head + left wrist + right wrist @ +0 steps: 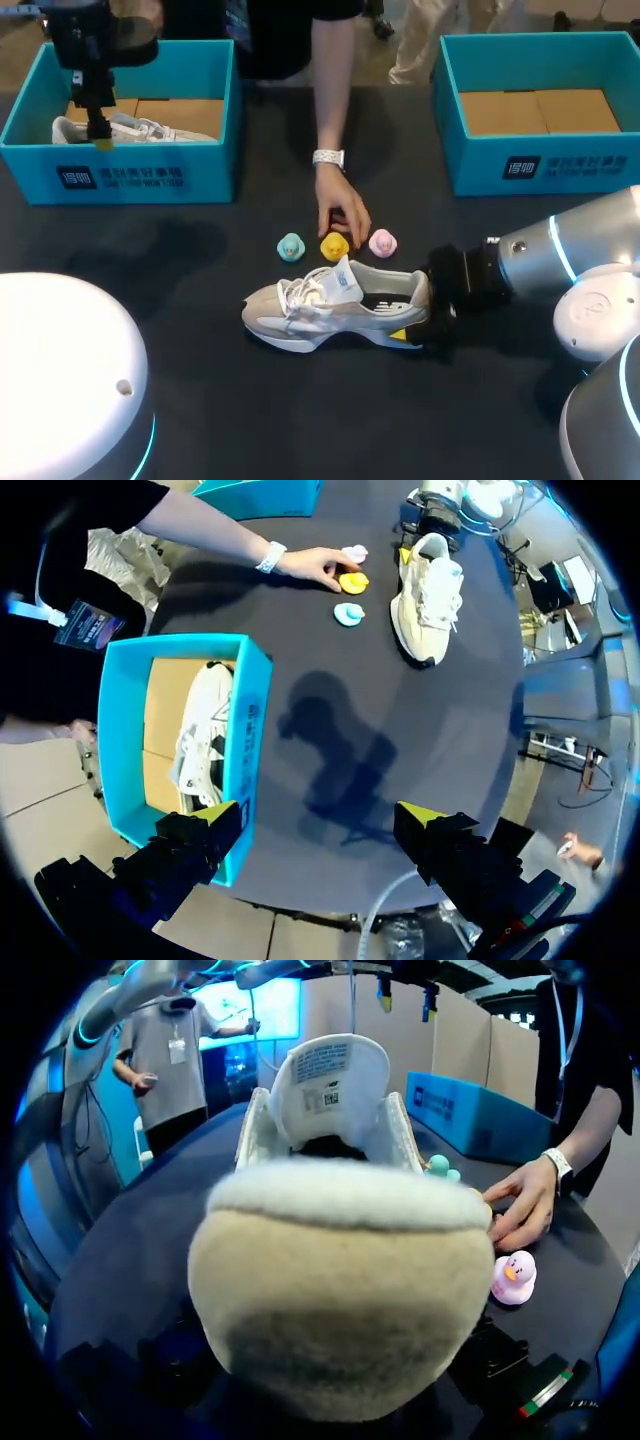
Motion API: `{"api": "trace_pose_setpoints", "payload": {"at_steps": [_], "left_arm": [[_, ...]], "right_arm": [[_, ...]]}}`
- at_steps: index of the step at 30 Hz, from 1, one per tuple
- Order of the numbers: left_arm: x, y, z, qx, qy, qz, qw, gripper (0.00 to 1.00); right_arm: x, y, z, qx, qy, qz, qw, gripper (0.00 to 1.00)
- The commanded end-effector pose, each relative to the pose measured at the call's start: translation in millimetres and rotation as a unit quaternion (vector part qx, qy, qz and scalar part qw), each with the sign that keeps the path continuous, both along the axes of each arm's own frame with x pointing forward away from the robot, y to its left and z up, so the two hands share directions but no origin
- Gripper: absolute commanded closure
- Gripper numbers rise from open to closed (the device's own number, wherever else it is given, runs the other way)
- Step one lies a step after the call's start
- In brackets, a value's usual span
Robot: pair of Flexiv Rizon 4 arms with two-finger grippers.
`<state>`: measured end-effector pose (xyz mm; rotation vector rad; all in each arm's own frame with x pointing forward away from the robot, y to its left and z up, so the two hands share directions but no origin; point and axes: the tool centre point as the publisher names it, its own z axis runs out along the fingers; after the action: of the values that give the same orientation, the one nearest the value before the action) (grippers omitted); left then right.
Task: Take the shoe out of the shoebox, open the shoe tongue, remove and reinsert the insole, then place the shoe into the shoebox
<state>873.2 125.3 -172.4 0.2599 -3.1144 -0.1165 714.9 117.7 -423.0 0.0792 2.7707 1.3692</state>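
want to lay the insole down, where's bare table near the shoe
Bare table lies between the left shoebox and the toe of the shoe, and along the near edge in front of it. Crowded behind it: three ducks, a person's hand on the yellow one. The right gripper blocks the heel end.

Table layout from our side:
Shoe (335, 310) mid-table, our right gripper (422, 315) at its heel; duck row (335, 246) just behind, hand (340, 205) on it; left shoebox (120, 182) holds second shoe (140, 130), right shoebox (540, 168) opposite.

A wide, dark grey matte tabletop (300, 420) is filling the scene, lying under soft light and carrying a blurred shadow (340, 760).
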Motion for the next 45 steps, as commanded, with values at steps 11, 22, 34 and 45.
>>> {"api": "trace_pose_setpoints", "payload": {"at_steps": [11, 22, 34, 45], "left_arm": [[1.6, 0, 0, 0.001, 0.001, 0.000, 1.000, 0.00], [-46.6, -16, 15, 0.005, -0.030, 0.102, 0.994, 0.00], [-82.7, -66, 4, 0.006, -0.010, 0.204, 0.979, 0.00], [-111.4, -113, -12, 0.012, -0.001, 0.247, 0.969, 0.00]], "right_arm": [[-0.6, 1, -2, -0.001, 0.000, 0.000, 1.000, 1.00], [-0.6, 1, -2, -0.001, 0.000, 0.000, 1.000, 1.00], [-0.6, 1, -2, -0.001, 0.000, 0.000, 1.000, 1.00], [-0.6, 1, -2, -0.001, 0.000, 0.000, 1.000, 1.00]]}}
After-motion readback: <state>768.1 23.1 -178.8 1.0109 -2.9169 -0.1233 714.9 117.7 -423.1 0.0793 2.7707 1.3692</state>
